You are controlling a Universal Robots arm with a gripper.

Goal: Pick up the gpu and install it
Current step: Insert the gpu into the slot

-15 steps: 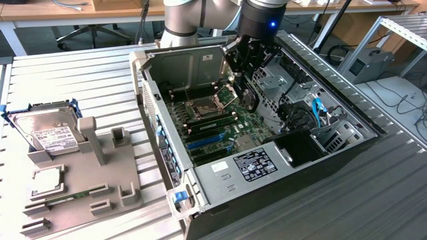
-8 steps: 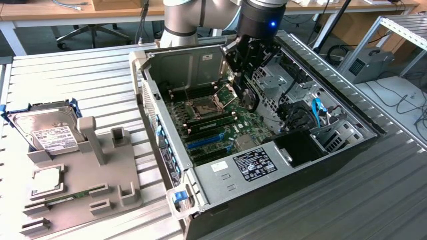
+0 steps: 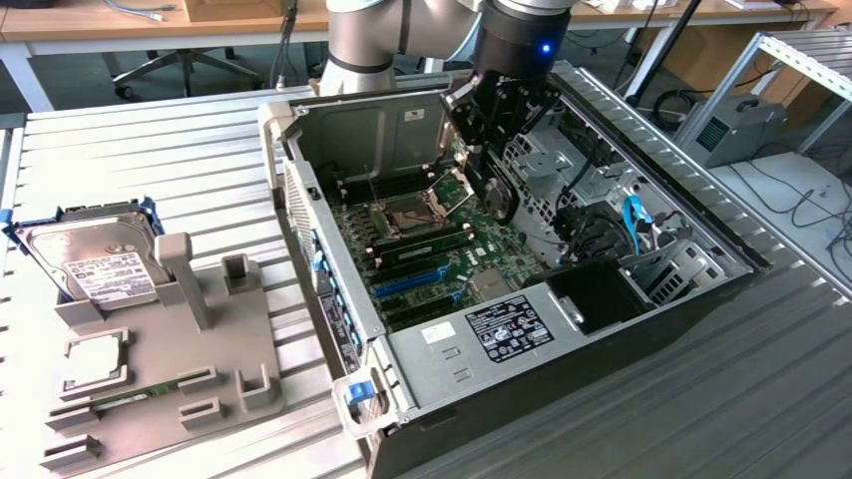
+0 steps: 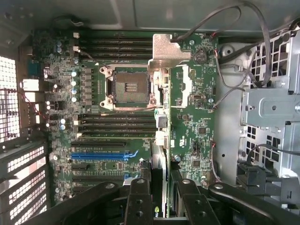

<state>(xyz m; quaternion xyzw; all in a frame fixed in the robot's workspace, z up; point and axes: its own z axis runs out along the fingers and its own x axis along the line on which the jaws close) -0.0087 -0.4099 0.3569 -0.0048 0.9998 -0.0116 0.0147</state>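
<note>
The gpu [image 3: 496, 193] hangs on edge inside the open computer case [image 3: 533, 329], its black round fan shroud facing the exterior view's right. My gripper [image 3: 482, 160] is shut on the card's upper part and holds it above the green motherboard [image 3: 426, 249], near the CPU socket. In the wrist view the gpu [image 4: 158, 164] appears edge-on as a thin strip between the black fingers [image 4: 139, 199] of my gripper [image 4: 159, 190]. It hovers over the motherboard [image 4: 117, 93], just beside the end of the blue expansion slot [image 4: 103, 153].
A silver hard drive [image 3: 87, 259] and a grey parts fixture [image 3: 174, 369] lie on the slatted table at the exterior view's left. Inside the case, a metal drive cage [image 4: 272, 108], loose cables [image 4: 225, 79] and a blue cable [image 3: 637, 220] crowd the side past the motherboard.
</note>
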